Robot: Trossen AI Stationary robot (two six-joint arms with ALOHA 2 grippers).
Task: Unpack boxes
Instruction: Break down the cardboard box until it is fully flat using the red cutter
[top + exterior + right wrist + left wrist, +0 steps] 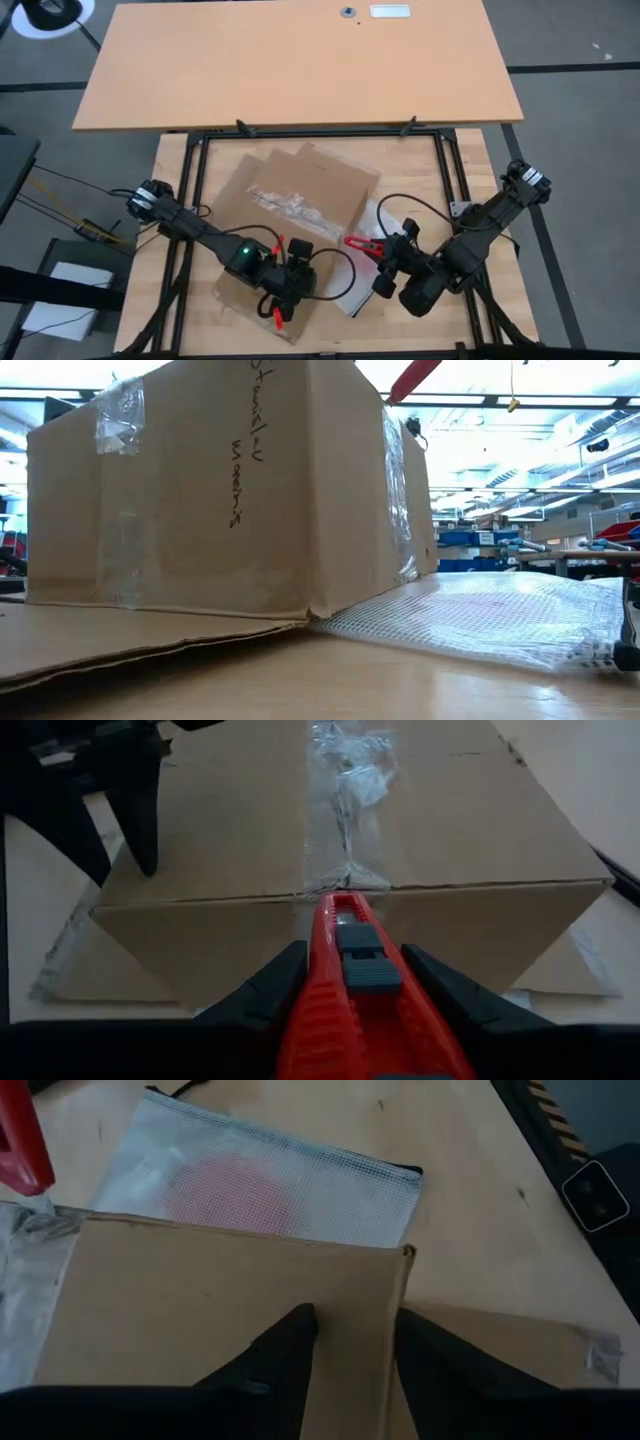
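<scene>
Mid-counter the carton sits on its opened flaps, my right tool gripping the box cutter at its tape, left tool part-open over the top; unpacking's well along, I'd say.

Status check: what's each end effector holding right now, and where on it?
Right end effector grips the red box cutter by its handle, blade end toward the carton. Left end effector straddles the edge of a carton flap; whether it actually pinches it cannot be told.
</scene>
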